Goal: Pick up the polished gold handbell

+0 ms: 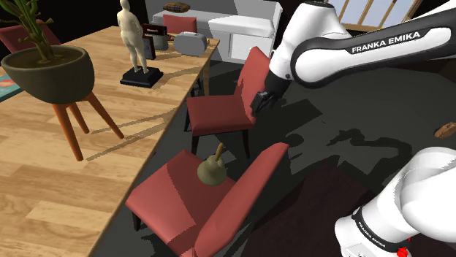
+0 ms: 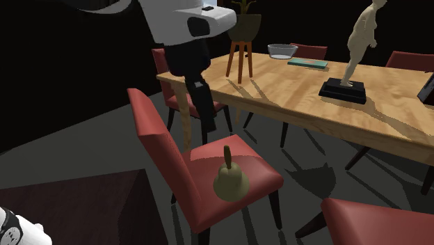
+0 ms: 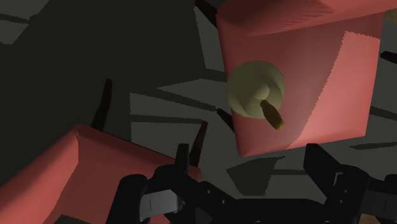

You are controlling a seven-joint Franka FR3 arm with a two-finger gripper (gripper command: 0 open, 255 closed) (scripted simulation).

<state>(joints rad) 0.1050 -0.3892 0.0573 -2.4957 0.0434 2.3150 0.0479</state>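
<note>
Fingers [image 3: 320, 167] stood apart, nothing between them: we logged the gripper [image 3: 249, 154] as spread and empty. It hung well above seat level, off to the side of the red chair [image 1: 172, 201] and toward a second red chair [image 1: 219, 109]. The handbell [image 3: 256, 89] lay beyond the fingertips, about in line with the gap between them, and well below. It stood upright on the first chair's seat, close to a side edge. Its long axis ran nearly vertical, with the handle [image 3: 271, 114] leaning slightly, so the wrist view met it almost end-on. We judged that the coming move called for a descent along that axis, fingers straddling the handle.
</note>
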